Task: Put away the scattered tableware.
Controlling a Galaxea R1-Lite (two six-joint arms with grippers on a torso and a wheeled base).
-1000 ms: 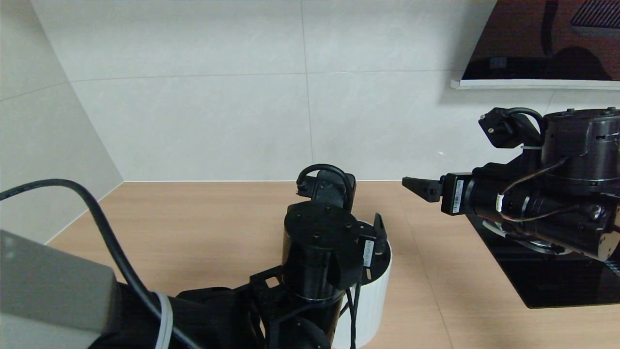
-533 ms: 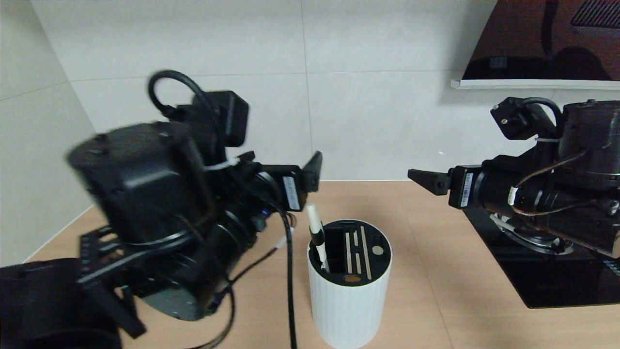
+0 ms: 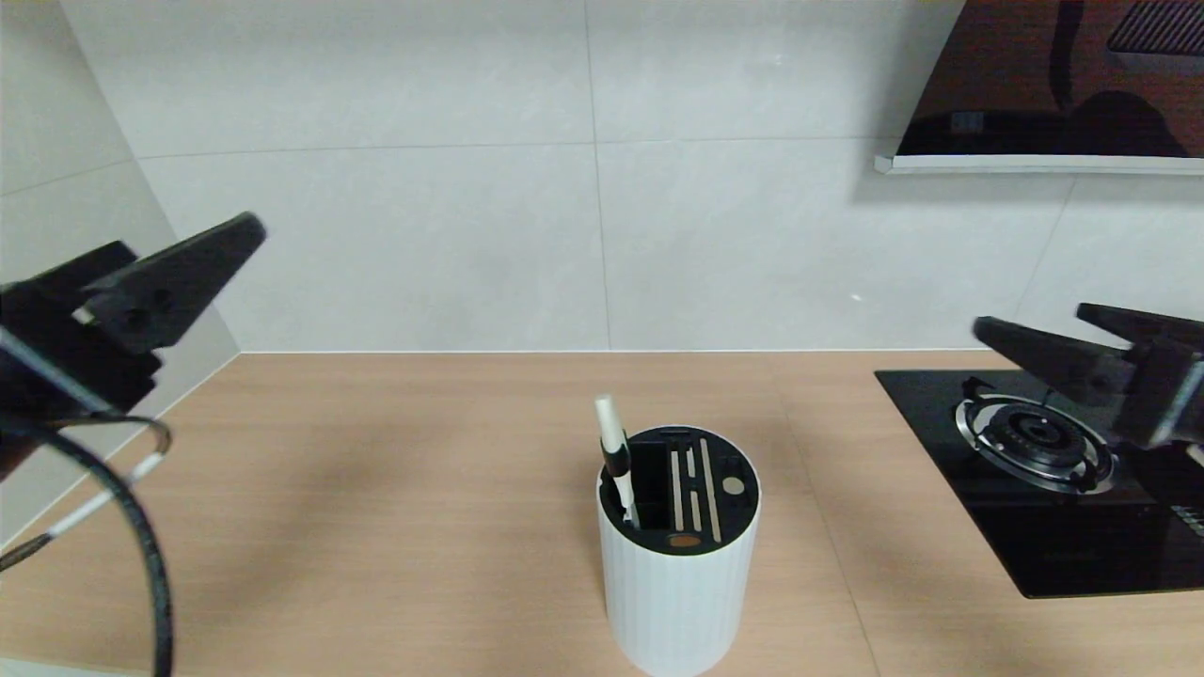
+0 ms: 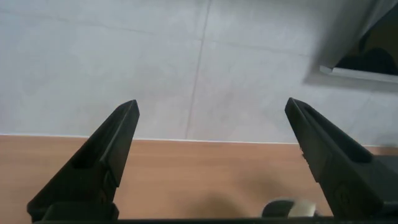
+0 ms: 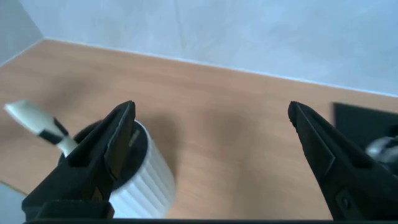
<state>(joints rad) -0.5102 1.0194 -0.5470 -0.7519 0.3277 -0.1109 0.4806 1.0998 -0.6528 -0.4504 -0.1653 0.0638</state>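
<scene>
A white ribbed cylindrical holder with a black slotted top stands on the wooden counter near the front centre. A utensil with a white and black handle sticks up out of its left slot, leaning slightly. My left gripper hangs open and empty high at the far left, well away from the holder. My right gripper is open and empty at the right, above the stove. In the right wrist view the holder and the utensil handle are at the left, beside and behind the left finger. The left gripper faces the tiled wall.
A black gas stove with a burner is set into the counter at the right. A dark range hood hangs on the wall above it. Tiled walls close the back and left. Bare wooden counter surrounds the holder.
My left gripper let go of the utensil in the holder, then rose and swung away to the far left. My right arm drew back to the right.
</scene>
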